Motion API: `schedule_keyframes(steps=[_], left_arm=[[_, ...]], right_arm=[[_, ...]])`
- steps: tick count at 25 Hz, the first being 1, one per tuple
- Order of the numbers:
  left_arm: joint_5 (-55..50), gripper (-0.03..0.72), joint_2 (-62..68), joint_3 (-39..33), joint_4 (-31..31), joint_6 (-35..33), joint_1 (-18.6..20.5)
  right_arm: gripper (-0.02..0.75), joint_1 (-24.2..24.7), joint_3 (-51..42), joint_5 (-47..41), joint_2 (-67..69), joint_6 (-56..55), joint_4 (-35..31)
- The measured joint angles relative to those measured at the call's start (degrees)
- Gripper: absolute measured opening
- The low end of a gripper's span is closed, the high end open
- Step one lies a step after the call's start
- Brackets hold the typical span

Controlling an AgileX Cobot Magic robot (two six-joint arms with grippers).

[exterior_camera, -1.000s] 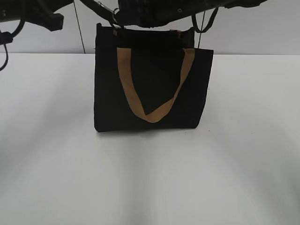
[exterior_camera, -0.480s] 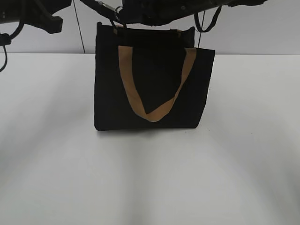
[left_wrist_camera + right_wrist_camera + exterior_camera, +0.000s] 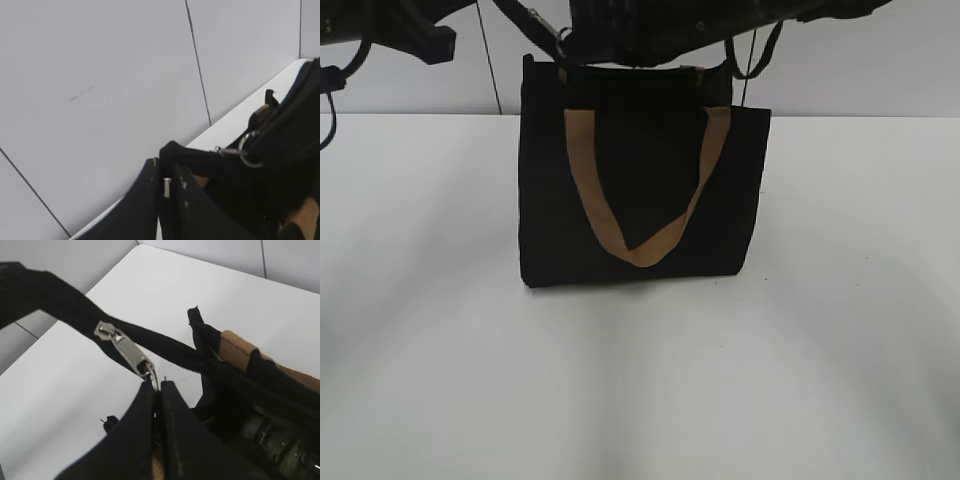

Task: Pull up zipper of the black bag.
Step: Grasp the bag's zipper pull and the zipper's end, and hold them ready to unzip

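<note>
The black bag (image 3: 550,200) stands upright mid-table, a tan strap (image 3: 588,190) hanging down its front. Both arms meet above its top left corner. My left gripper (image 3: 167,165) is shut on a black fabric tab at the end of the bag's top edge (image 3: 172,150). My right gripper (image 3: 156,390) is shut on the ring of the silver zipper pull (image 3: 124,353), which sits on the black zip line (image 3: 60,302) stretched taut away from the bag. The ring also shows in the left wrist view (image 3: 246,149). In the exterior view the pull shows between the arms.
A white table (image 3: 640,380) spreads around the bag, with a grey panelled wall (image 3: 880,70) close behind it. Bottles or similar items (image 3: 275,440) show inside the bag's open mouth.
The bag's top and right edge have shifted slightly left. The arms above it stayed in place, and the silver ring seen earlier still shows there.
</note>
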State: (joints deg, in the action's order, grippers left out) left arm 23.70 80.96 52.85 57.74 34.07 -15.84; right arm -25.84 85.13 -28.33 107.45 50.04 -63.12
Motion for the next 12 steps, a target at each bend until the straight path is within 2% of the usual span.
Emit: schedule_keyframes(steps=[8,12], left_arm=[[0.7,0.015,0.6,0.0,-0.5,0.0,0.0],[0.6,0.015,0.6,0.0,-0.5,0.0,0.1]], right_arm=[[-0.006,-3.4,0.1,0.5,3.8,0.8,-0.2],[0.041,-3.4,0.1,0.6,3.9,0.8,-0.2]])
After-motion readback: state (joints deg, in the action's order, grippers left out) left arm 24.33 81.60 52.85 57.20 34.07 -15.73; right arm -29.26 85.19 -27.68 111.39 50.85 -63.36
